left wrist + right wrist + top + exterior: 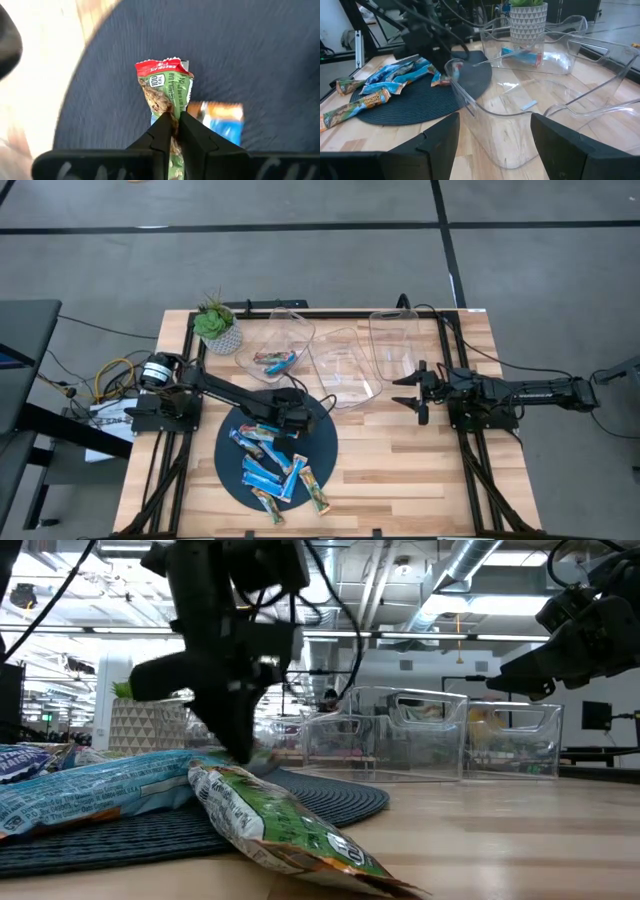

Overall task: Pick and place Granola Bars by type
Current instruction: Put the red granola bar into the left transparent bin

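On a wooden desk [400, 450], the left pincer [174, 122] pinches a green-wrapped bar [167, 90] just above a dark round mat [320, 442]. More bars [270, 470], mostly blue, lie heaped on the mat. Three clear bins [345, 370] stand behind it; the one nearest a potted plant [215, 325] holds bars. The right pincer [418, 392] hovers beside the bins, fingers spread, holding nothing.

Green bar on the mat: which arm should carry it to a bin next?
Left. Its gripper is already shut on the green bar over the dark mat. The right gripper hangs open and empty beside the clear bins, away from the pile.
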Robot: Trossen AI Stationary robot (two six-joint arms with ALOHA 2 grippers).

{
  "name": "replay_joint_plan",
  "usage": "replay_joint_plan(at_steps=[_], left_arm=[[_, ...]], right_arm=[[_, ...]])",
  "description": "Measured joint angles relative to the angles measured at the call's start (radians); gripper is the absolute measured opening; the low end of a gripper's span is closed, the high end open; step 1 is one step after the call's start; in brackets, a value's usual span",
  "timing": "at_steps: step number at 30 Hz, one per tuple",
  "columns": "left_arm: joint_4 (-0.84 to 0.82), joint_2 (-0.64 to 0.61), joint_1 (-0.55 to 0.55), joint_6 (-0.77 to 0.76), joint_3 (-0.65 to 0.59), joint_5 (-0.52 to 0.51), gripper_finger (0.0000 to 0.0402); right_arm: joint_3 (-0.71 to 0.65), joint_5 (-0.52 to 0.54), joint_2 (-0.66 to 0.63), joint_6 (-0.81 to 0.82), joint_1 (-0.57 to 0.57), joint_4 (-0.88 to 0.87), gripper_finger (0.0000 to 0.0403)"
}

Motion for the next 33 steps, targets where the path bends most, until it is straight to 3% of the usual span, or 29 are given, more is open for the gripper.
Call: replay_joint_plan(at_steps=[16, 33], left_arm=[[0.352, -0.227, 0.015, 0.126, 0.000, -0.070, 0.0026], [0.287, -0.279, 0.050, 0.165, 0.000, -0.213, 0.0005]], right_arm=[[0.000, 0.000, 0.000, 0.000, 0.000, 0.000, 0.0240], [0.000, 0.000, 0.000, 0.000, 0.000, 0.000, 0.0240]])
